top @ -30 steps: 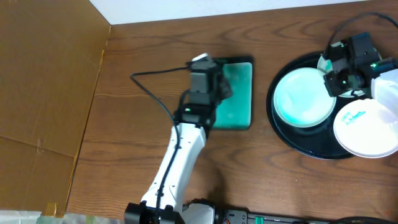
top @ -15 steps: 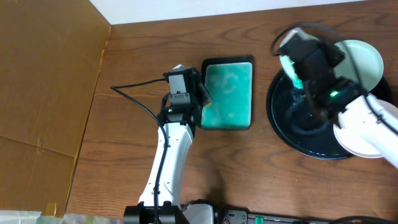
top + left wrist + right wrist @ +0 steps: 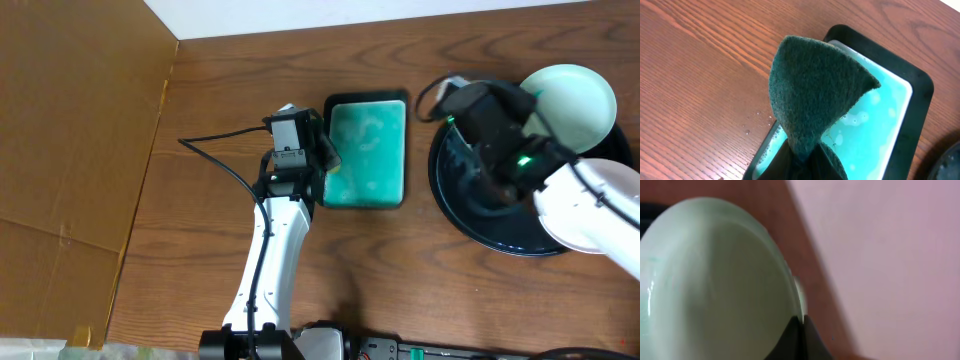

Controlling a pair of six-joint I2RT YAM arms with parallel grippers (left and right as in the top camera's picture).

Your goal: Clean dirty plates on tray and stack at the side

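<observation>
The wooden desk carried the round black tray at its right side. A white plate overlapped the tray's near right rim and was partly hidden by the right arm. The mint plate was over the tray's far right edge, resting there. The right pincer was clamped on another plate's rim. Left of the tray lay the rectangular green sponge tray, wet and glossy. At its left edge the left pincer was closed on a dark green sponge, which stood up folded above the sponge tray's rim.
</observation>
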